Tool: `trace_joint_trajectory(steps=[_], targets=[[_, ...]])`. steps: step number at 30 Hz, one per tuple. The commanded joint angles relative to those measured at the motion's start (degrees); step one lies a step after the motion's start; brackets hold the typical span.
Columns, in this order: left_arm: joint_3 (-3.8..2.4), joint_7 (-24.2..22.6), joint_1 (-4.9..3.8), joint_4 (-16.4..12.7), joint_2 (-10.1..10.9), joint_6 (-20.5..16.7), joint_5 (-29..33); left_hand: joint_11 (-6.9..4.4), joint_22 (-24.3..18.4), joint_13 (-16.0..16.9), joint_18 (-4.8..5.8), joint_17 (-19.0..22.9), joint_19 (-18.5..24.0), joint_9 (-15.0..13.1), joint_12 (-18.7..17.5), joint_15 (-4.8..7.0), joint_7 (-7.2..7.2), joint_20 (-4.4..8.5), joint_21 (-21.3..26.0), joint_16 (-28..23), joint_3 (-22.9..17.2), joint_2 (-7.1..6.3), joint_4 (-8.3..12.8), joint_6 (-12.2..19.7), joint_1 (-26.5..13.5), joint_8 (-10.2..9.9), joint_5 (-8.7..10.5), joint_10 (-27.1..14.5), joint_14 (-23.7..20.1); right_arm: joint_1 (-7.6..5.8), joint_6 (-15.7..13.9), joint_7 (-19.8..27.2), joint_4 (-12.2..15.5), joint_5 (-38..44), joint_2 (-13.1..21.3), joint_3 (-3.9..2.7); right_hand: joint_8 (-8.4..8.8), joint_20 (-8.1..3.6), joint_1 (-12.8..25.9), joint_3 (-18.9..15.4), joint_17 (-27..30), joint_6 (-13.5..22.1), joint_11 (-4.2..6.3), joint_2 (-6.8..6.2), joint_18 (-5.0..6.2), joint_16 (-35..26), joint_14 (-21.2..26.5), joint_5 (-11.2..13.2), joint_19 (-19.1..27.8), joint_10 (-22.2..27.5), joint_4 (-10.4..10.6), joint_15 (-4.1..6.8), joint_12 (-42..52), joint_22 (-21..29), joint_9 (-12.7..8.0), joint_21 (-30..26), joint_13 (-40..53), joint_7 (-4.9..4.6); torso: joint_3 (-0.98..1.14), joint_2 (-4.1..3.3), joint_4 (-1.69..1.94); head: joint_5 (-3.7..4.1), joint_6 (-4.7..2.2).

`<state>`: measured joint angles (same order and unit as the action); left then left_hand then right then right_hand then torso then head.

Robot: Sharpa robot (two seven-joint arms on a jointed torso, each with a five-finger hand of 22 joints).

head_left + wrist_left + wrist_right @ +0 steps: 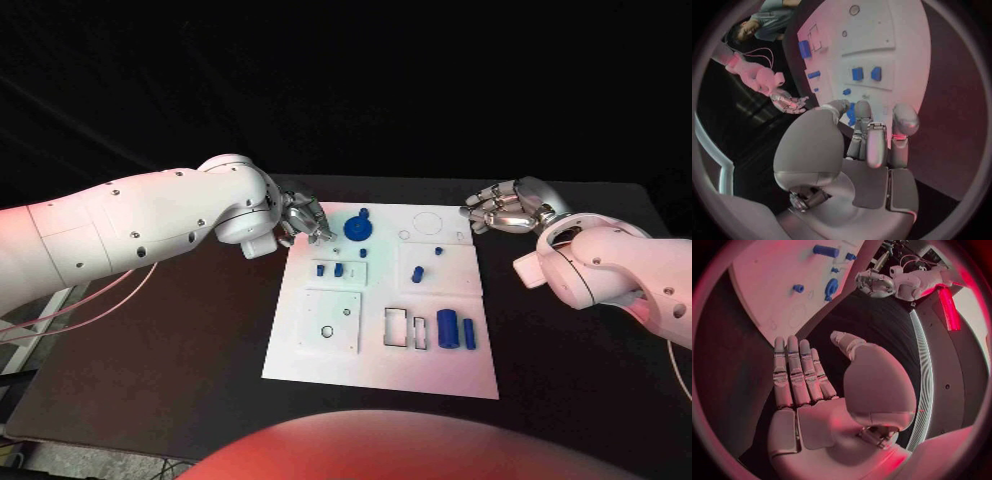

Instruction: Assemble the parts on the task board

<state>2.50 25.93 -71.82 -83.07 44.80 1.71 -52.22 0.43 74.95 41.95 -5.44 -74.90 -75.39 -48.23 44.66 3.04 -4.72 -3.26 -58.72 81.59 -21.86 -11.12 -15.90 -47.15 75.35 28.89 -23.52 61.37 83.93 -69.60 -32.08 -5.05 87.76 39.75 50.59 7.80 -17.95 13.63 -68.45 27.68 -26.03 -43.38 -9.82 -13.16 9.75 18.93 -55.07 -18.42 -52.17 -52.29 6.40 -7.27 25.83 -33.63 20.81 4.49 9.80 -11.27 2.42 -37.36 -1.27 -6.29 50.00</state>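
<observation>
Two robot hands at the far corners of a white task board (433, 375) on a black table (159, 340).

We see the left hand (304, 222) and right hand (500, 211) holding nothing, fingers loosely apart; blue parts (457, 328) sit on the board between them.
</observation>
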Motion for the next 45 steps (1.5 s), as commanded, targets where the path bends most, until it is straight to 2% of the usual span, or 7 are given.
trace_joint_trajectory(steps=[1, 6, 7, 9, 18, 22, 45], targets=[[0.17, -15.31, 1.02, -1.74, 0.23, -14.49, -7.90, 1.02, 3.41, -3.92, -1.81, 1.33, 4.19, 2.27, -4.33, -1.14, -1.08, -0.84, 8.50, -5.64, -0.62, -1.10, -0.36, 0.96, 2.12, -1.68, 1.39, -1.89, -1.96, 0.14, 1.32, 1.76, 0.09, 1.75, 0.10, 0.02, -0.27, 0.21, -0.05, 0.10, 0.08, 0.33, 0.05, 0.56, 0.63, -0.39, 0.10, -0.29, -0.16, 0.33, -0.43, -0.20, 0.17, 0.11, -0.09, -0.23, -0.12, -1.90, -0.21, -0.06, 0.09, 0.61, 0.00], [0.39, -23.93, 3.36, -2.81, -0.30, -22.78, -16.72, 2.72, -0.46, -10.25, -3.53, 10.24, 10.35, 7.36, -10.26, -2.69, -2.66, -2.34, 21.34, -14.23, -1.15, -2.70, -0.27, 0.29, 5.49, -5.66, 2.38, -4.04, -8.31, 0.29, 1.24, 2.34, 0.10, 2.55, 0.25, 0.04, -0.27, 0.21, -0.13, 0.17, 0.09, 0.34, 0.05, 0.60, 0.63, -0.42, 0.10, -0.28, -0.17, 0.36, -0.50, -0.20, 0.17, 0.15, -0.10, -0.24, -0.15, -1.90, -0.25, -0.08, 0.04, 0.95, 0.00], [0.44, -25.24, 3.79, -2.74, -0.60, -24.02, -18.41, 3.15, -0.93, -11.68, -3.66, 11.26, 10.83, 8.32, -11.60, -3.09, -2.93, -2.72, 22.79, -15.10, -0.47, -2.99, -0.51, 0.02, 4.95, -6.42, 5.55, -4.75, -9.00, 0.34, 1.16, 2.44, 0.12, 2.79, 0.27, 0.04, -0.27, 0.21, -0.21, 0.25, 0.10, 0.37, 0.04, 0.65, 0.63, -0.45, 0.10, -0.23, -0.18, 0.40, -0.57, -0.20, 0.17, 0.20, -0.11, -0.25, -0.19, -1.91, -0.30, -0.10, 0.05, 1.02, 0.00], [0.53, -27.07, 4.49, -2.36, -1.33, -25.52, -21.91, 3.48, -1.34, -13.17, -3.81, 12.20, 11.07, 9.49, -12.98, -3.35, -3.15, -3.04, 24.03, -15.77, 0.22, -3.36, -0.51, 0.51, 4.72, -7.66, 7.59, -5.69, -9.54, 0.45, 1.05, 2.61, 0.18, 3.19, 0.30, 0.04, -0.24, 0.22, -0.34, 0.35, 0.13, 0.44, 0.01, 0.67, 0.63, -0.51, 0.12, -0.18, -0.20, 0.51, -0.70, -0.22, 0.14, 0.28, -0.15, -0.27, -0.28, -1.94, -0.31, -0.09, 0.06, 1.10, 0.00], [1.17, -24.95, 6.46, 0.19, -4.38, -20.11, -35.29, 4.31, -0.06, -19.32, -3.56, 12.11, 9.75, 13.93, -17.87, -3.98, -3.43, -3.60, 23.45, -13.62, -1.14, -4.03, 0.70, -2.81, 9.11, -11.79, 8.05, -5.92, -9.26, 0.73, 0.59, 3.02, 0.52, 3.68, 0.26, 0.04, -0.30, 0.27, -0.59, 0.67, 0.24, 0.44, -0.17, 0.75, 0.61, -0.76, 0.16, -0.11, -0.26, 1.24, -1.08, -0.33, -0.28, 0.60, -0.24, -0.34, -0.72, -2.05, -0.15, -0.11, -0.11, 1.10, 0.00], [1.34, -22.93, 6.83, 1.86, -5.54, -16.29, -37.76, 4.81, 0.65, -22.05, -3.64, 14.65, 10.41, 15.89, -21.05, -4.32, -3.49, -3.96, 24.03, -14.60, -1.28, -4.60, 0.65, -1.81, 9.38, -14.28, 8.65, -7.40, -11.18, 0.76, 0.43, 3.01, 0.60, 3.76, 0.27, 0.04, -0.30, 0.27, -0.59, 0.67, 0.24, 0.44, -0.17, 0.75, 0.61, -0.76, 0.16, -0.11, -0.26, 1.24, -1.08, -0.33, -0.28, 0.60, -0.24, -0.34, -0.72, -2.05, -0.12, -0.14, -0.16, 1.00, 0.00], [1.31, -18.23, 7.01, 4.46, -8.63, -6.67, -41.32, 4.83, 4.45, -26.54, -2.53, 12.09, 6.20, 18.04, -24.91, -4.31, -3.70, -4.03, 15.18, -8.52, -2.59, -3.76, 1.44, -4.64, 10.26, -15.79, 8.74, -4.16, -7.76, 0.80, 0.17, 2.60, 0.62, 4.12, -0.06, 0.04, -0.27, 0.30, -0.63, 0.71, 0.28, 0.52, -0.23, 0.68, 0.60, -0.86, 0.18, -0.10, -0.28, 1.40, -1.22, -0.37, -0.40, 0.73, -0.30, -0.37, -0.88, -2.11, -0.12, -0.12, -0.01, 1.28, 0.00]])
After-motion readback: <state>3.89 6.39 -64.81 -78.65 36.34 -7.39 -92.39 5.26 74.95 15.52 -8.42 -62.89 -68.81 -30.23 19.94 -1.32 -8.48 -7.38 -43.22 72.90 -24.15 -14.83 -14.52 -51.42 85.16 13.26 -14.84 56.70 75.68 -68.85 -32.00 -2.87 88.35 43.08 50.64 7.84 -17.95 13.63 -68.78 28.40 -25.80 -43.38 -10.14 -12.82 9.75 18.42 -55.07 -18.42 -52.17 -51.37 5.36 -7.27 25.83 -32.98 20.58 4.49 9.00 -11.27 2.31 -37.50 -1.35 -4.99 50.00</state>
